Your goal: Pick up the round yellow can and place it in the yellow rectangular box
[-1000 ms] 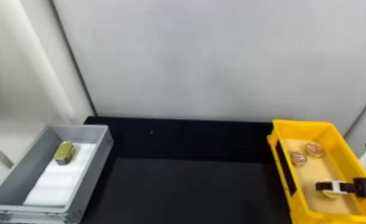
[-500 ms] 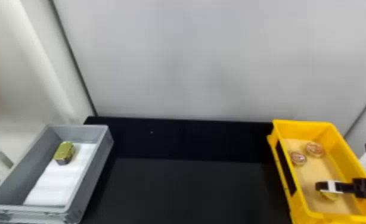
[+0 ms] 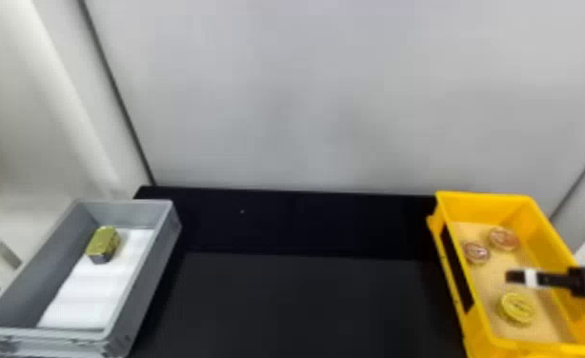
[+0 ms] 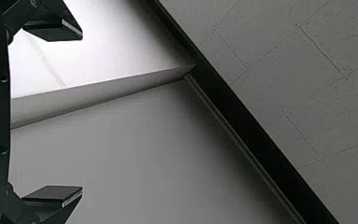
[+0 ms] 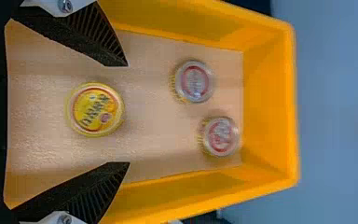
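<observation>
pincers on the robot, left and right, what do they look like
The right pincer has two black, tapering fingers with ribbed faces, joined to pale brackets with a round screw in each. The head view shows a white band across its dark end. The left pincer is dark, with flat, angular pads and small round holes in its body.

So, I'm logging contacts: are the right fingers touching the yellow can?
Apart: the right wrist view shows the box's tan floor between the can and both open fingers.
</observation>
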`<act>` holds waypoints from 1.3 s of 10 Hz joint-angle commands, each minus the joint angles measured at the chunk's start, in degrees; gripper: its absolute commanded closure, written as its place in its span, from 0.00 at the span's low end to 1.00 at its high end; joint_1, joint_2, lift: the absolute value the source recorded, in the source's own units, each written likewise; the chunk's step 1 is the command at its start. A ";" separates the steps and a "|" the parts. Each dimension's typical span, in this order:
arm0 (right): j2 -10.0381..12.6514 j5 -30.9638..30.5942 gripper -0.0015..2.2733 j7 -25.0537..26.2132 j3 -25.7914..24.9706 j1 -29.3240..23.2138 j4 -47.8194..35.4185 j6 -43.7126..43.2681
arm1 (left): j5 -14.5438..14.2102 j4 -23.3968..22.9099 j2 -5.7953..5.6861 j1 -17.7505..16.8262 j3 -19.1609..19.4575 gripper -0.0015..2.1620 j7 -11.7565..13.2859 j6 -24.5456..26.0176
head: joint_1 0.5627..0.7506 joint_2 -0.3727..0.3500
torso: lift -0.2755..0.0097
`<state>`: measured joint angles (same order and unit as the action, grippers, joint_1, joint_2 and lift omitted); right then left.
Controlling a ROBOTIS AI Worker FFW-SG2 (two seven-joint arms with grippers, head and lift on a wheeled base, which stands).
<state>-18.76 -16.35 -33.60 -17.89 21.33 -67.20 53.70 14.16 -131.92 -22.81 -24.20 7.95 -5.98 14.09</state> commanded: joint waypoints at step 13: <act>-10.60 1.57 0.06 43.45 27.04 31.32 -58.75 -32.86 | 3.59 -0.97 -6.21 -4.90 6.29 0.05 -5.01 -5.39 | 0.53 0.59 | 0.93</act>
<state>-28.44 -16.75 9.01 7.80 50.21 -127.26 25.07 17.79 -132.89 -28.33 -28.62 13.77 -9.75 10.92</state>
